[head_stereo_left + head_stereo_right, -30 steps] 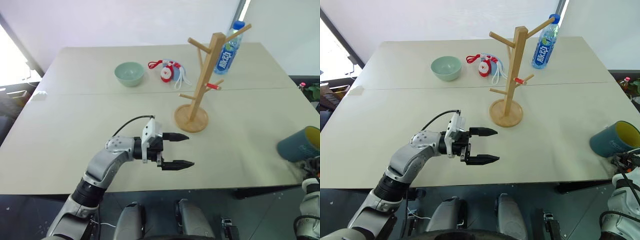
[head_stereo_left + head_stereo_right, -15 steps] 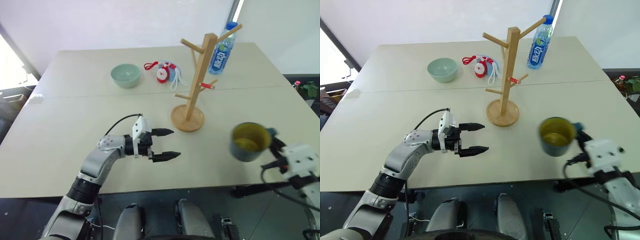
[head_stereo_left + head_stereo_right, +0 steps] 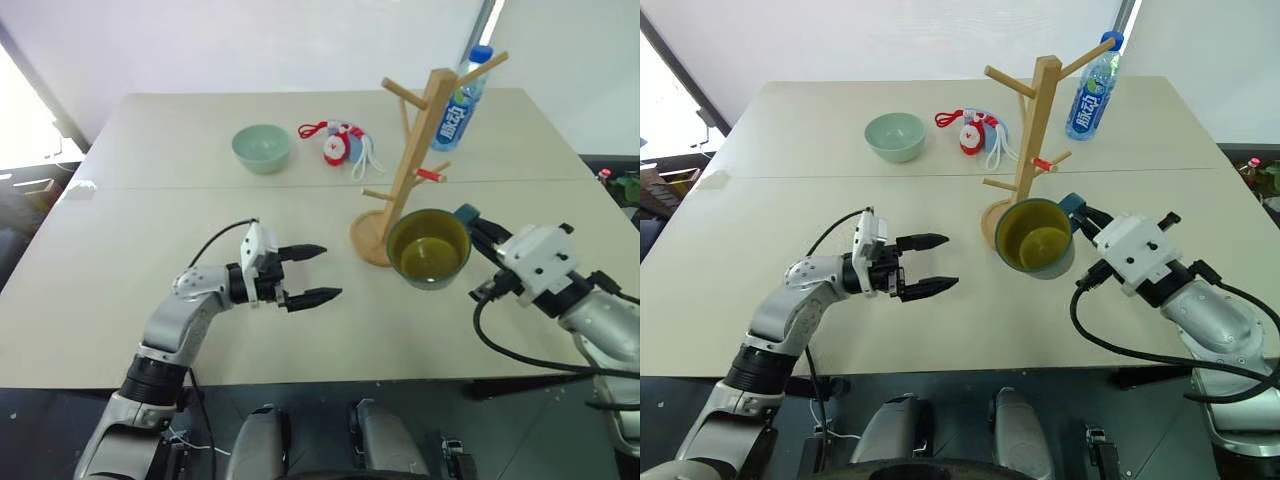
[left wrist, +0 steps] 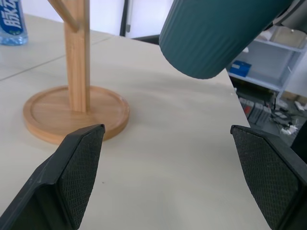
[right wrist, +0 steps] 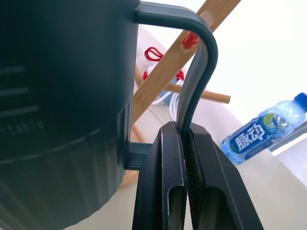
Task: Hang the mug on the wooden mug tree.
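The right gripper (image 5: 184,158) has its two black fingers pinched tight on the handle of the mug (image 3: 429,247), holding it off the table, tipped on its side with the yellow inside facing the head camera. The wooden mug tree (image 3: 410,170) stands just beyond those fingers, its round base partly behind the mug. The left gripper (image 3: 312,272) hovers wide open and empty, its fingertips pointing toward the tree's base and the mug.

A pale beige bench (image 3: 150,290), crossed by a seam line, carries the wooden mug tree (image 3: 412,160) on its round base right of centre. Toward the far edge sit a pale green bowl (image 3: 262,148), a small red-and-white trinket with cords (image 3: 340,143) beside it, and a blue-labelled clear water bottle (image 3: 458,100) behind the tree.
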`<state>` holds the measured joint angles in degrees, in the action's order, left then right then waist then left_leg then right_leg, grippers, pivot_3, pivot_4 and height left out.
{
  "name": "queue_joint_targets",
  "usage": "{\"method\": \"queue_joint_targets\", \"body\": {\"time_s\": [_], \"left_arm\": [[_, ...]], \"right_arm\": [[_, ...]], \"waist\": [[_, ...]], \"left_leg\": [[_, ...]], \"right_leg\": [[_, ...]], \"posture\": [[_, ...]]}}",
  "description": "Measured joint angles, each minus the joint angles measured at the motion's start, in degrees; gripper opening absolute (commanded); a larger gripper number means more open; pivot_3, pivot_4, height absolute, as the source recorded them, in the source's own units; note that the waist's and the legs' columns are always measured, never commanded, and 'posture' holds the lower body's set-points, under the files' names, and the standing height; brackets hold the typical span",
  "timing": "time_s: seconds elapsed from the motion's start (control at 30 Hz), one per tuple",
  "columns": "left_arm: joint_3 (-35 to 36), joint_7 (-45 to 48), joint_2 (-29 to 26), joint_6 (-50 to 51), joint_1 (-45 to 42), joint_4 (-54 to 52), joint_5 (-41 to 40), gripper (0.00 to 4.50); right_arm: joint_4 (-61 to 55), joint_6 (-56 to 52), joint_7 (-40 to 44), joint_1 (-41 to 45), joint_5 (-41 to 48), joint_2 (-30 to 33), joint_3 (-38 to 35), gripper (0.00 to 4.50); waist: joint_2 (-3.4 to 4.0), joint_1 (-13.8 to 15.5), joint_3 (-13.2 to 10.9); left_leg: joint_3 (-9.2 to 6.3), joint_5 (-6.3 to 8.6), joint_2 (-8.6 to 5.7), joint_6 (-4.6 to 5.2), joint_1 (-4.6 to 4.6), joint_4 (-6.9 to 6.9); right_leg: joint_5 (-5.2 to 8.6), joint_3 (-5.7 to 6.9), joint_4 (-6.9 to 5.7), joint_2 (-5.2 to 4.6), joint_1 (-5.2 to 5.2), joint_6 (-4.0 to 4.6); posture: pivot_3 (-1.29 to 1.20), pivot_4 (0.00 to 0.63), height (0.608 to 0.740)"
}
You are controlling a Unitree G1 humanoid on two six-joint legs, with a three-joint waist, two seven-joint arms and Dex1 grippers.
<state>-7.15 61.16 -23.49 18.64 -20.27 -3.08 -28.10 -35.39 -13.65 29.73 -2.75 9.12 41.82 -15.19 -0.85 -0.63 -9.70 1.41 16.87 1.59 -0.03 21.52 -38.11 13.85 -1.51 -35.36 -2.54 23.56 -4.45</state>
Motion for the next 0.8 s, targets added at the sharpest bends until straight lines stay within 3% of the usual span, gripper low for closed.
{"method": "queue_joint_targets", "body": {"time_s": [0.3,0.8], "left_arm": [[6.1,-1.7,-1.4,8.9,-2.8,-5.9,-8.9,4.50],[8.5,-4.9,-2.9,12.5,-3.7,-10.4,-12.6,4.50]], "right_arm": [[4.8,-4.2,-0.2,15.1,-1.7,0.1,6.1,0.04],[10.3,-11.7,-1.5,25.2,-8.3,-1.0,14.8,0.04]], "waist": [[-0.06,-0.1,0.0],[-0.08,-0.1,0.0]], "left_leg": [[0.00,-0.01,0.04,-0.01,-0.08,-0.01],[0.00,-0.01,0.02,-0.01,0.00,0.00]], "right_leg": [[-0.01,0.01,-0.09,0.04,-0.02,0.02],[-0.02,0.01,-0.06,0.01,0.03,0.02]], "posture": [[0.00,0.150,0.740],[0.00,0.150,0.740]]}}
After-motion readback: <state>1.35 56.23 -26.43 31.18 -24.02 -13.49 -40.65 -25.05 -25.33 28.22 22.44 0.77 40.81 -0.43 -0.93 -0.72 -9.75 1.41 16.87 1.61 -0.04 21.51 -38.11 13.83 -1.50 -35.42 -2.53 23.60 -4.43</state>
